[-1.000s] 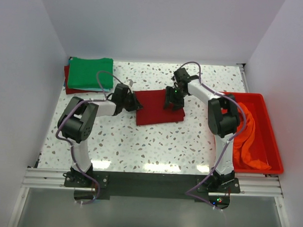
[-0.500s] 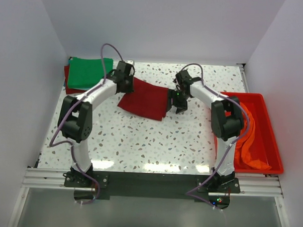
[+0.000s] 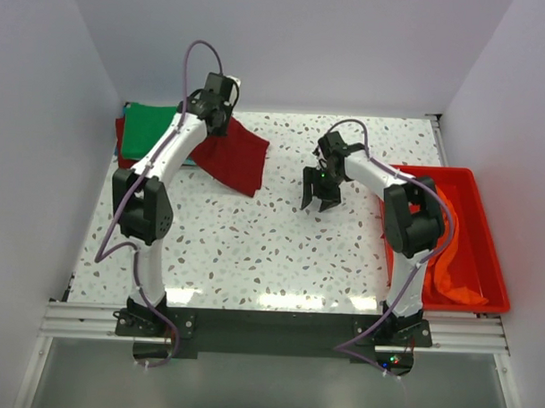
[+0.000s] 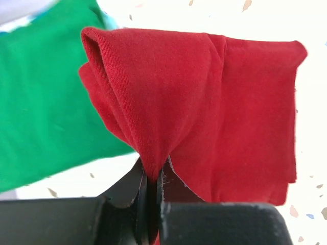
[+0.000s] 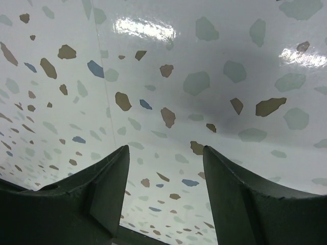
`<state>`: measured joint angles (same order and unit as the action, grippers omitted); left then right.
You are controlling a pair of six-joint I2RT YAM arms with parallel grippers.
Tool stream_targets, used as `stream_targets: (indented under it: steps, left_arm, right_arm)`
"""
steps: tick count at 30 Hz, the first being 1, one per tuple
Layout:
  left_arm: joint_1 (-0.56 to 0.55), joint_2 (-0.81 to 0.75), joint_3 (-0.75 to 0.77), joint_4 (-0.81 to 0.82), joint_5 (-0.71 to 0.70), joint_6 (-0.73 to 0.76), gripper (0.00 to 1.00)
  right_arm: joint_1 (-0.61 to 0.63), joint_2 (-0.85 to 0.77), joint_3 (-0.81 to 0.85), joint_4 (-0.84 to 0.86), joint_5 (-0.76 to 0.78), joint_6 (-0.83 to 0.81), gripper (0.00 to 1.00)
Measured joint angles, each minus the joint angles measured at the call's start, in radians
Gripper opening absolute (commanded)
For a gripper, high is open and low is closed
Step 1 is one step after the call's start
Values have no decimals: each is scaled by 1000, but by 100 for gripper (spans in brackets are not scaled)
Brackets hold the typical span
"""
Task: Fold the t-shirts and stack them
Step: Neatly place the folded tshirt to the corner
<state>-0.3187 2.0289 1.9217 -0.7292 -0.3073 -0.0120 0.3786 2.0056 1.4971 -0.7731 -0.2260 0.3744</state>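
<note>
My left gripper [image 3: 219, 120] is raised at the back left and shut on a folded dark red t-shirt [image 3: 236, 156], which hangs from it just above the table. The left wrist view shows the cloth [image 4: 214, 112] pinched between the jaws [image 4: 152, 176]. Just left of it a folded green t-shirt [image 3: 150, 128] [image 4: 41, 102] lies on another dark red one [image 3: 121, 152] in the back left corner. At mid-table my right gripper [image 3: 319, 193] [image 5: 166, 150] stands open over bare tabletop, holding nothing. An orange t-shirt [image 3: 445, 250] lies crumpled in the tub.
A rigid red plastic tub [image 3: 496, 265] stands along the table's right edge, beside the right arm. White walls close in the back and both sides. The speckled tabletop [image 3: 253, 248] stretches between the arms.
My left gripper has lifted the dark red t-shirt off mid-table and swung it back and left toward the green one. The right gripper has let go and drawn slightly toward the front.
</note>
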Motion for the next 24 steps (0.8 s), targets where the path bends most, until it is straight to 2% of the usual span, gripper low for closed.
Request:
stream_targets:
  steps: [10, 24]
  left_arm:
    - [32, 24, 247, -106, -6, 117, 0]
    - [180, 19, 311, -118, 123, 144, 0]
  right_arm:
    - [0, -16, -29, -2, 0, -1, 63]
    - [0, -51, -74, -5, 0, -2, 63]
